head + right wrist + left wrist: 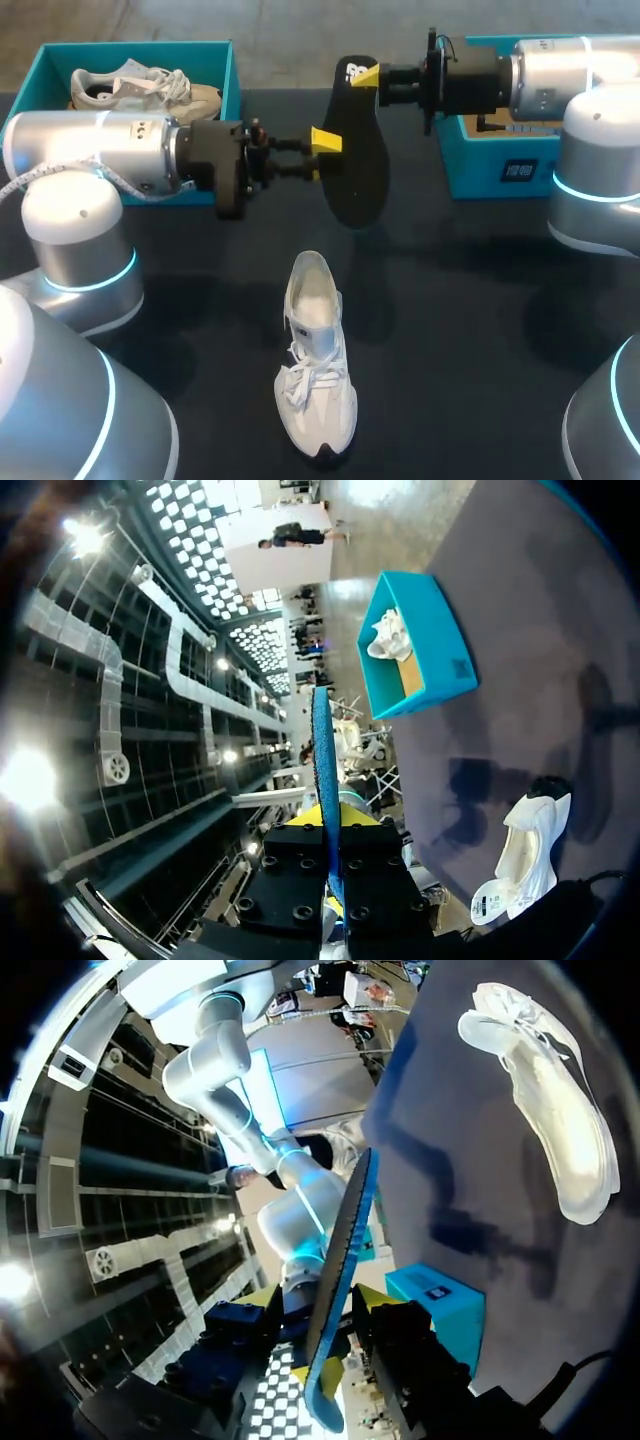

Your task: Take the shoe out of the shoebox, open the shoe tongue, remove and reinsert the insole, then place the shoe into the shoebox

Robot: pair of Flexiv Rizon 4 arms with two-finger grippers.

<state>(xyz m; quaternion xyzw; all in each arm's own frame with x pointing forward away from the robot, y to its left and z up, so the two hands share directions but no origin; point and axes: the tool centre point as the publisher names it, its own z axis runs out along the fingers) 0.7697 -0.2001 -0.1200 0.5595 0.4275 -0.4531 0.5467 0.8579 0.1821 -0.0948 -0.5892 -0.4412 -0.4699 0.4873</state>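
A black insole point(355, 150) hangs in the air over the back of the table. My right gripper point(365, 75) is shut on its far end, and in the right wrist view the insole point(322, 760) stands edge-on out of that gripper point(330, 830). My left gripper point(325, 142) sits at the insole's left edge. In the left wrist view its fingers flank the insole point(345, 1250) with a gap showing, so that gripper point(325, 1360) is open. The white shoe point(315, 360) lies on the dark table below, its toe toward the front edge.
A teal shoebox point(235, 70) at the back left holds another pale shoe point(140, 85). A second teal box point(500, 170) stands at the back right under my right arm. Both arms reach in over the table's back half.
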